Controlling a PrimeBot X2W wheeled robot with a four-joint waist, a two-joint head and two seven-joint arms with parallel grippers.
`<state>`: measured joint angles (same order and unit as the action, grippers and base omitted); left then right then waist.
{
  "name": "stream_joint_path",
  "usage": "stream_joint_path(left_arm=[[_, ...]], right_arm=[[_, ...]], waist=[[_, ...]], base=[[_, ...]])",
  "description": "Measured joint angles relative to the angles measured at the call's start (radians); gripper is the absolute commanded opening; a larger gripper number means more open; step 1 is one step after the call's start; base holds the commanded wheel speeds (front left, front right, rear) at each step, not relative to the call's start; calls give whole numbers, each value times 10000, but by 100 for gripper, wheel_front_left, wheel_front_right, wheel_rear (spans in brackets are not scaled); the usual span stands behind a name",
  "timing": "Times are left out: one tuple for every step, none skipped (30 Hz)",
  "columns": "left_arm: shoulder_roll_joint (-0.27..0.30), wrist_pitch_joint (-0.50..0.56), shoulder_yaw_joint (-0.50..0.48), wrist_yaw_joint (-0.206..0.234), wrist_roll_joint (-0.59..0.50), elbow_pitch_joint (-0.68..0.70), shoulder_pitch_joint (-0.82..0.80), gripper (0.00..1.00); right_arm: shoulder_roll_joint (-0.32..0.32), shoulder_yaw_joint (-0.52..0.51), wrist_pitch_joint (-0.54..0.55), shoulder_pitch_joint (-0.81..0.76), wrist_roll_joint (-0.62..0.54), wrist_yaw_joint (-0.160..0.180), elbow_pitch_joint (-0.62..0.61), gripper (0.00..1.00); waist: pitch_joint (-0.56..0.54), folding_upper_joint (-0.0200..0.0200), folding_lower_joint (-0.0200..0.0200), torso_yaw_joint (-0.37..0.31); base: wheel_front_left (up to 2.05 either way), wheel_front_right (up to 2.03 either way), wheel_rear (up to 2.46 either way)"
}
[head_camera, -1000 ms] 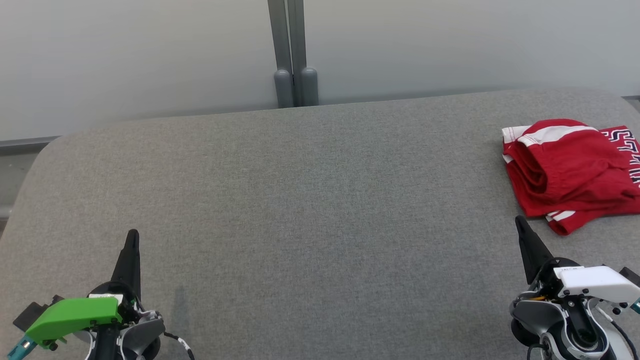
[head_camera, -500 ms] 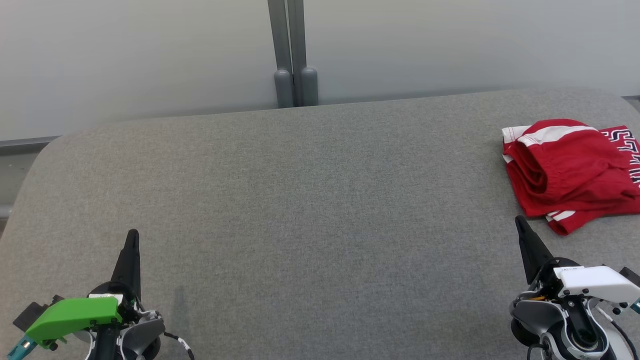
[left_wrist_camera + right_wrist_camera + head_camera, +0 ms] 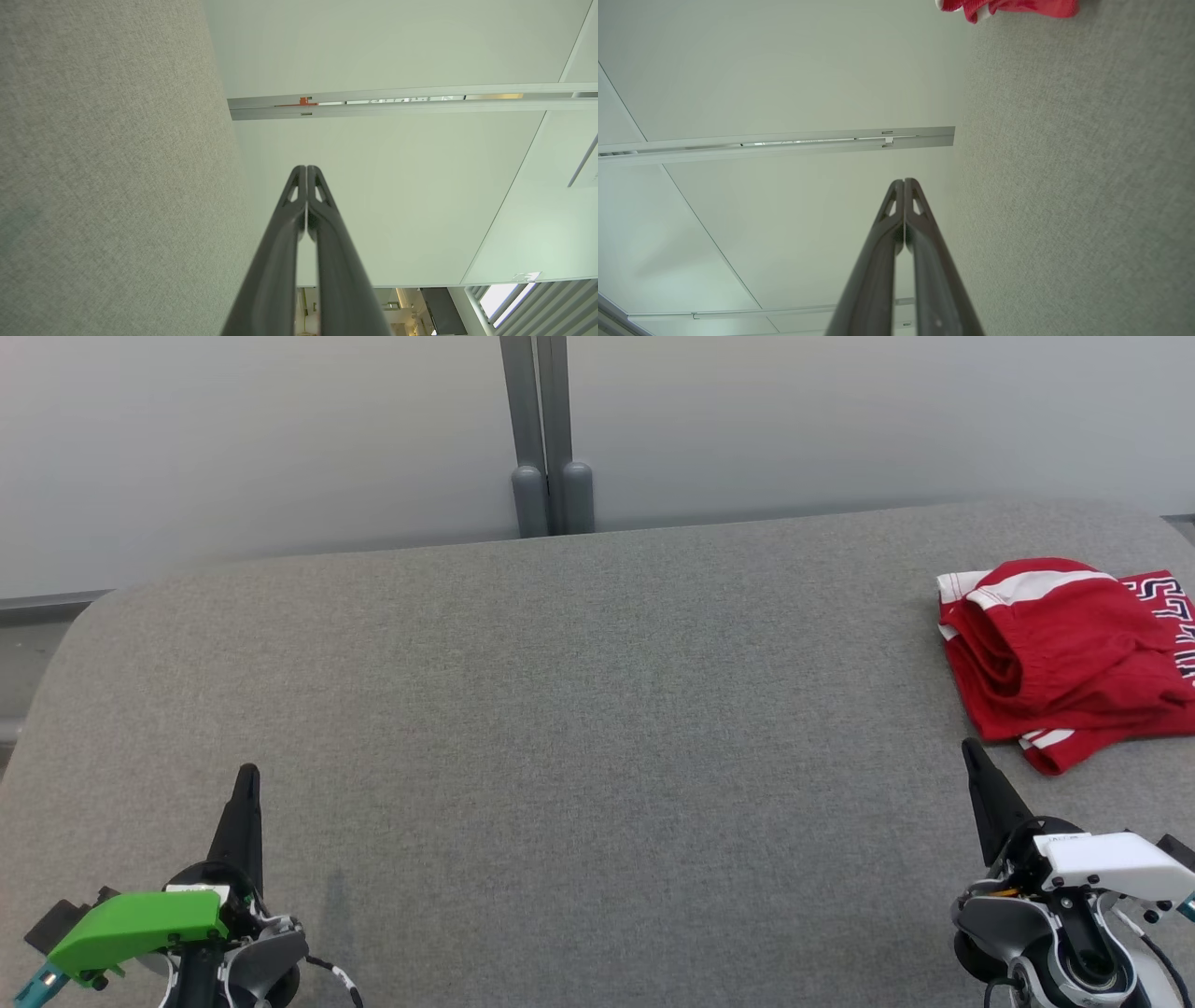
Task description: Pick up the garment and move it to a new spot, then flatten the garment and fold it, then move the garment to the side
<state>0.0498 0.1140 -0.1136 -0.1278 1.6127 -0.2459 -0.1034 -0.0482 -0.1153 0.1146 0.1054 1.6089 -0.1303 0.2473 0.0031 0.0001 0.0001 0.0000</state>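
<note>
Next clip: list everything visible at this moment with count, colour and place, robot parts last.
garment: one, red with white trim, bunched at the surface's far right.
surface: one, grey fabric, spanning the head view.
post: one, grey, upright behind the surface's far edge.
wall: pale panels, behind the surface.
left gripper: one, dark fingers, green cover, lower left, shut, empty.
right gripper: one, dark fingers, white cover, lower right, shut, empty, near the garment but apart.
</note>
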Motion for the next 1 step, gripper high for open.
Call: stream_joint_path(left_arm=[[0,0,0,0,0,0,0,0]], right_arm=[[0,0,0,0,0,0,0,0]], waist=[[0,0,0,0]], base=[[0,0,0]])
